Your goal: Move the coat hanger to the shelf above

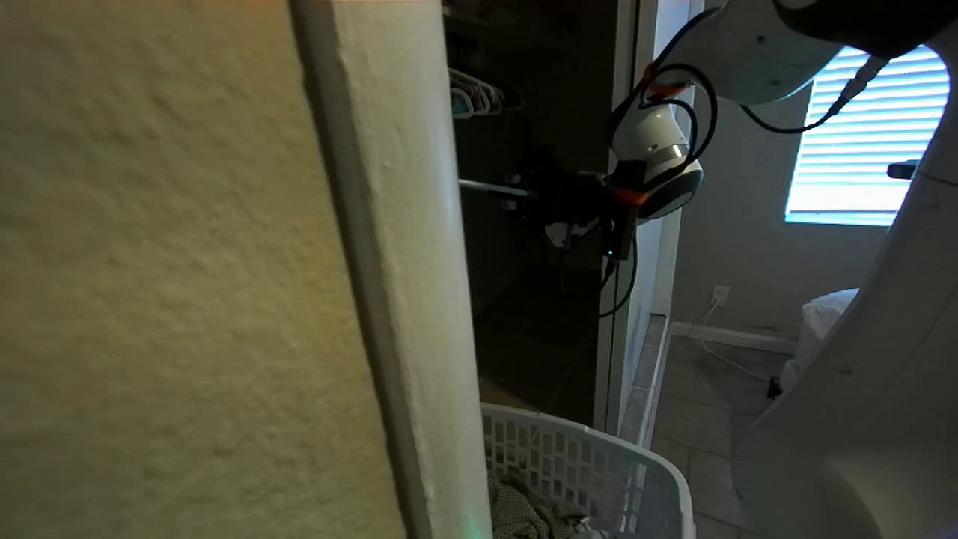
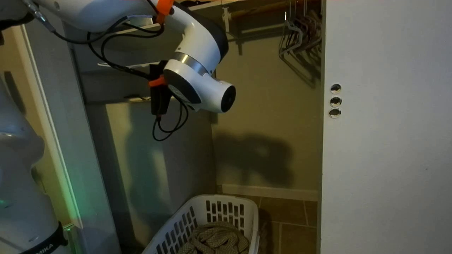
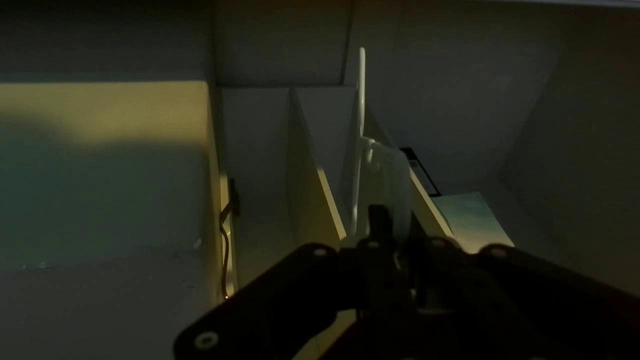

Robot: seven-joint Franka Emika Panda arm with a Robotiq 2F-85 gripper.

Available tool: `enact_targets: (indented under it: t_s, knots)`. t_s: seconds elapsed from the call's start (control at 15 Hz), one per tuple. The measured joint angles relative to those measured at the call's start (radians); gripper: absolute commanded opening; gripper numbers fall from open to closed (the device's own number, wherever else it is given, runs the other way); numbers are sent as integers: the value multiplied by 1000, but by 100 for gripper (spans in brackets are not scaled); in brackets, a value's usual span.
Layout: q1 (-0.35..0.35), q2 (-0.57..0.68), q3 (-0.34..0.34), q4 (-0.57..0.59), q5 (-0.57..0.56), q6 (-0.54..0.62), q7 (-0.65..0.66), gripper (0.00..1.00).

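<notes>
A: Where's the coat hanger (image 3: 361, 115)?

B: In the hand (image 3: 397, 235). Pale, slim, pinched; both sides drawn in on it. Close parts blurred and dim, but the hold reads.

A: Other angles?

B: Shows as a pale rod jutting past the arm (image 2: 197, 60) in both exterior views. Pinch itself hidden or lost in shadow there; I go by the wrist view.

A: How high is it?

B: In the wrist view, mostly lined up with the gap between the middle shelf (image 3: 310, 185) and the upper shelf (image 3: 434, 207), the one bearing a pale blue item (image 3: 467, 215). Touching either? Can't tell.

A: Done so far?

B: My judgement: pick-up done, part of the carry too. Past halfway, roughly.

A: Left?

B: Taking the upper shelf as the goal, a guess since the order says only "above": raise the coat hanger clear of that edge, bring it in over the surface, set it down, let go, back the hand out. No release yet.

A: That dark thing (image 3: 233, 197)?

B: Slender, near-black, on a lower ledge (image 2: 135, 100). Possibly a second one; too dim to name. The hand isn't on it.

A: And the hung ones?

B: Several spare hangers (image 2: 295, 38) on the closet rail (image 2: 261, 10), well apart from the work.
</notes>
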Motion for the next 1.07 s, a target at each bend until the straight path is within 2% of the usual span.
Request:
enact_targets:
  t_s: [0.4, 1.07]
  knots:
    - [-5, 0, -5, 0, -38, -13, -20, 2]
    - [-10, -1, -11, 3, -39, -86, -52, 2]
